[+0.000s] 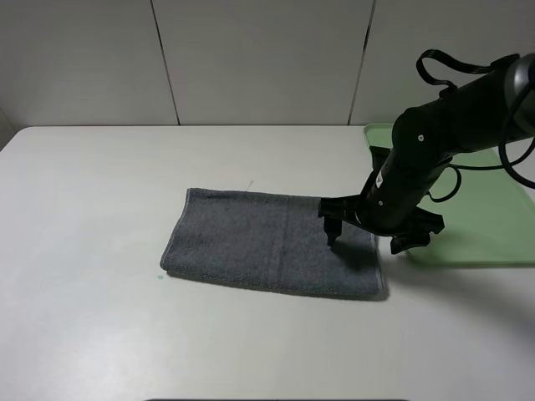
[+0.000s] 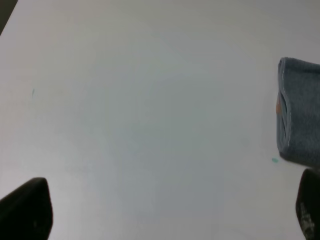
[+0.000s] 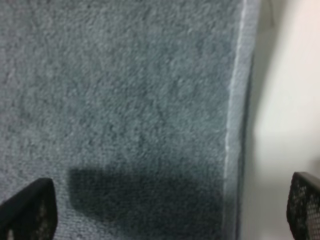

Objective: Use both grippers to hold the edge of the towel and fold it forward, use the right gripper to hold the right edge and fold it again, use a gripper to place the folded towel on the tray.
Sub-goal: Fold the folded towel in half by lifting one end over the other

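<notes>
The tray (image 1: pixel 493 219), at the counter's (image 1: pixel 100 217) right edge, is cut off and partly hidden by the right arm (image 1: pixel 435 142). Of the left tool (image 2: pixel 167 210) only two black tips (image 2: pixel 25 210) show, wide apart, over bare counter. The right tool (image 1: pixel 368 241), also spread wide and empty, hangs over the right end of the towel (image 1: pixel 259 251), a dark grey folded strip at the counter's middle.

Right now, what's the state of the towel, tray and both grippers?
Towel: folded, lying flat on the table.
Tray: nothing on the part in view.
Left gripper: open, over bare table, holding nothing.
Right gripper: open, above the towel's right end, holding nothing.
</notes>
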`<act>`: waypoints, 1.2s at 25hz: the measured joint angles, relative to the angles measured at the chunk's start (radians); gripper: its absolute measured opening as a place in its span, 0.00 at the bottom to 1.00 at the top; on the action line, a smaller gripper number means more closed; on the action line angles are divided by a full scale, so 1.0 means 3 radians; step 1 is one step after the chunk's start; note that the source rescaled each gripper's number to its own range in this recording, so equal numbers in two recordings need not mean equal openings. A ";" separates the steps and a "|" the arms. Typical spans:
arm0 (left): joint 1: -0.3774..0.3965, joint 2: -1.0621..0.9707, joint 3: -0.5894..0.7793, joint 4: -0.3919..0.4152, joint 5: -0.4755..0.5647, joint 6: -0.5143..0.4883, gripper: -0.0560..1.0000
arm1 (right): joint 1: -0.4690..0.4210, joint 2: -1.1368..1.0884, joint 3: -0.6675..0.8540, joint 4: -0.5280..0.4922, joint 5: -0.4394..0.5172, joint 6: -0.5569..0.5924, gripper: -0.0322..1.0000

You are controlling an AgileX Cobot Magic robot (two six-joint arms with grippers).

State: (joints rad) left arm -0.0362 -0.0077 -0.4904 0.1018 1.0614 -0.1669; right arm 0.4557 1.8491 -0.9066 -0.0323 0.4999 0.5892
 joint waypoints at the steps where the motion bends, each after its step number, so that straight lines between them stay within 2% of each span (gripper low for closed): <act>1: 0.0000 0.0000 0.0000 0.0000 0.0000 0.0000 0.98 | -0.0016 0.0003 0.0000 -0.0004 0.0000 -0.0032 1.00; 30: 0.0000 0.0000 0.0000 0.0000 0.0000 0.0000 0.98 | -0.0037 0.0079 0.0003 -0.0118 -0.0163 -0.0165 1.00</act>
State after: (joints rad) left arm -0.0362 -0.0077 -0.4904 0.1018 1.0614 -0.1669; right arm 0.4447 1.8729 -0.9057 -0.0677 0.4511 0.5395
